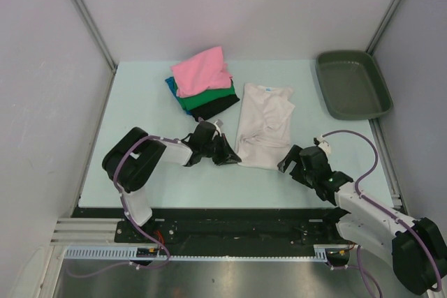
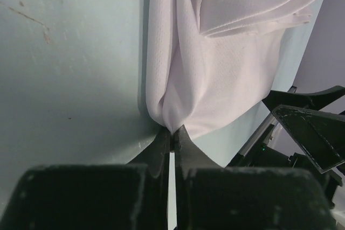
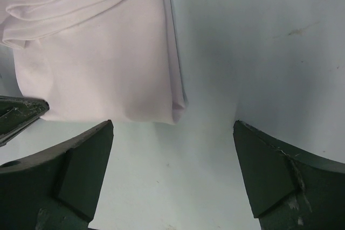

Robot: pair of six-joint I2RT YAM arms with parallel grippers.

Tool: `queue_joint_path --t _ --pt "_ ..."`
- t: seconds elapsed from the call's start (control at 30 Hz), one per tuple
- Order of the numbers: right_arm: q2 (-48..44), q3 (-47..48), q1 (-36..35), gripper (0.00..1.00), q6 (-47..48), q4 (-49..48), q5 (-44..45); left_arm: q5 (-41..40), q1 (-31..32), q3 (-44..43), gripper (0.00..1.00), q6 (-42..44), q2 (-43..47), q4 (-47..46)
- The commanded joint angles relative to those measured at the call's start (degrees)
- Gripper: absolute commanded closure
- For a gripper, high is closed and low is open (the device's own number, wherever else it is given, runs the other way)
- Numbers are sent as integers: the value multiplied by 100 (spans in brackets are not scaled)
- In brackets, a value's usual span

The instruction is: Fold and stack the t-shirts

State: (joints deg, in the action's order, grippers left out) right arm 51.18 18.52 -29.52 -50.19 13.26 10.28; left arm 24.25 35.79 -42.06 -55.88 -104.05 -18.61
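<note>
A large white t-shirt [image 1: 264, 125] lies folded lengthwise in the middle of the table. My left gripper [image 1: 230, 156] is shut on its near left corner; the wrist view shows the white cloth [image 2: 215, 79] pinched between the closed fingertips [image 2: 186, 144]. My right gripper [image 1: 288, 162] is open and empty, just short of the shirt's near right corner [image 3: 175, 109], fingers wide on either side. A stack of folded shirts sits behind: pink [image 1: 202, 71] on top, then green [image 1: 209, 97], teal-blue [image 1: 170, 86] and black [image 1: 215, 108].
A dark grey-green plastic tray [image 1: 351, 83] stands at the back right. White walls with metal rails enclose the table on three sides. The right arm's fingers show at the right of the left wrist view [image 2: 312, 127].
</note>
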Motion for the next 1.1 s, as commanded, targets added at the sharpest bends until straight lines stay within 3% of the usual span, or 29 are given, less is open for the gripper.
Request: queue_joint_path --t 0.0,0.07,0.17,0.2,0.27,0.3,0.37,0.43,0.47,0.63,0.83,1.07 --pt "24 -103 -1 5 -271 -227 71 -755 16 190 100 279 -256 956" --pt "85 -138 -1 8 -359 -367 70 -755 16 207 100 288 -186 956" --pt "278 -174 -1 19 -482 -552 35 -746 16 260 100 279 -125 956" --pt "392 -226 -1 29 -509 -709 61 -703 16 286 100 262 -107 895" --pt "515 -279 -1 38 -570 -850 53 -624 16 400 100 209 -54 763" --pt "612 -314 -1 49 -579 -1060 44 -597 16 436 100 174 -37 684" --pt "928 -341 -19 58 -614 -1211 87 -518 24 514 100 139 7 613" --pt "1148 -341 -1 79 -649 -1482 62 -413 24 576 100 60 34 420" --pt "1332 -341 7 100 -641 -1553 44 -325 24 620 100 59 69 359" --pt "983 -17 -1 100 -457 -1389 88 -148 59 673 100 120 778 287" --pt "-801 327 -212 100 -342 237 325 -588 243 506 100 323 2185 1280" --pt "-1610 318 -555 100 -439 1056 615 -632 508 753 100 147 2468 1132"
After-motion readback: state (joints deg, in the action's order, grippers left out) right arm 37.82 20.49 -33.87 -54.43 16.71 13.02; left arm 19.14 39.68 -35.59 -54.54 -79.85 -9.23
